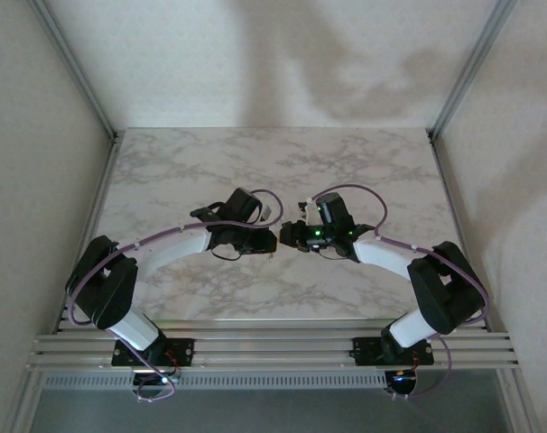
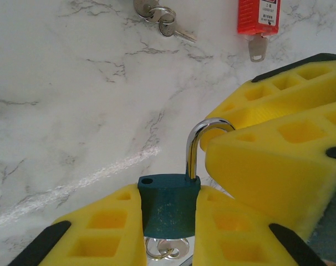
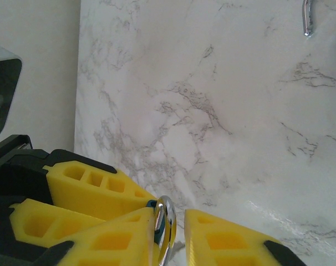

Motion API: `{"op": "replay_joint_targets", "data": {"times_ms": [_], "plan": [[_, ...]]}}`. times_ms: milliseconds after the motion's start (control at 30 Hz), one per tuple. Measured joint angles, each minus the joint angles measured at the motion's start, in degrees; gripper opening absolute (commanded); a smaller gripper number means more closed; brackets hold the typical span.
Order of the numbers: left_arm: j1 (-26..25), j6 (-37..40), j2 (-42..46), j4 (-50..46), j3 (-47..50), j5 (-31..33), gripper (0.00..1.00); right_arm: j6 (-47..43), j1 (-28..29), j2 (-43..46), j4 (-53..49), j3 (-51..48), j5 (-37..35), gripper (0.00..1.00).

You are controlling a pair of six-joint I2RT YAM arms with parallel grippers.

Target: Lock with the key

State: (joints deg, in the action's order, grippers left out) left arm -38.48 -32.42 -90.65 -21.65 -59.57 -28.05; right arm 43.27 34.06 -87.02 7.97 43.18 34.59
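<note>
The padlock (image 2: 168, 202) is held off the desk (image 2: 74, 111), over its middle and a little toward the near edge, where the two arms meet. The left end effector (image 2: 169, 217) is clenched on the teal body. The shackle (image 2: 193, 149) is up, and its free leg is out of the open hole on top of the body, so the lock is not yet closed.

The right end effector (image 3: 169, 219) brackets the chrome shackle. One finger (image 3: 129, 221) lies against it, but a slit shows on the other side, so I cannot tell whether it grips yet.

As I judge it, seating the shackle and turning the key are both left to do.

A key ring (image 2: 165, 248) hangs under the body, but the key and keyhole are hidden. Toward the far edge lie loose keys (image 2: 159, 14) and a red padlock (image 2: 259, 16), both cut off by the frame.
</note>
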Motion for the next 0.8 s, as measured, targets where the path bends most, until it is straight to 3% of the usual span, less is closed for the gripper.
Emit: {"op": "replay_joint_targets", "data": {"times_ms": [433,633,800], "plan": [[-0.1,-0.5,1.2,0.5,0.1,-1.1,0.0,-0.6,0.0,1.5,-0.1,0.0,-0.3,0.12],[-0.1,-0.8,1.5,1.4,0.8,-1.4,0.0,-0.6,0.0,2.1,-0.1,0.0,-0.3,0.01],[-0.1,-0.9,2.0,1.9,1.0,-1.7,0.0,-0.6,0.0,2.5,-0.1,0.0,-0.2,0.0]]}}
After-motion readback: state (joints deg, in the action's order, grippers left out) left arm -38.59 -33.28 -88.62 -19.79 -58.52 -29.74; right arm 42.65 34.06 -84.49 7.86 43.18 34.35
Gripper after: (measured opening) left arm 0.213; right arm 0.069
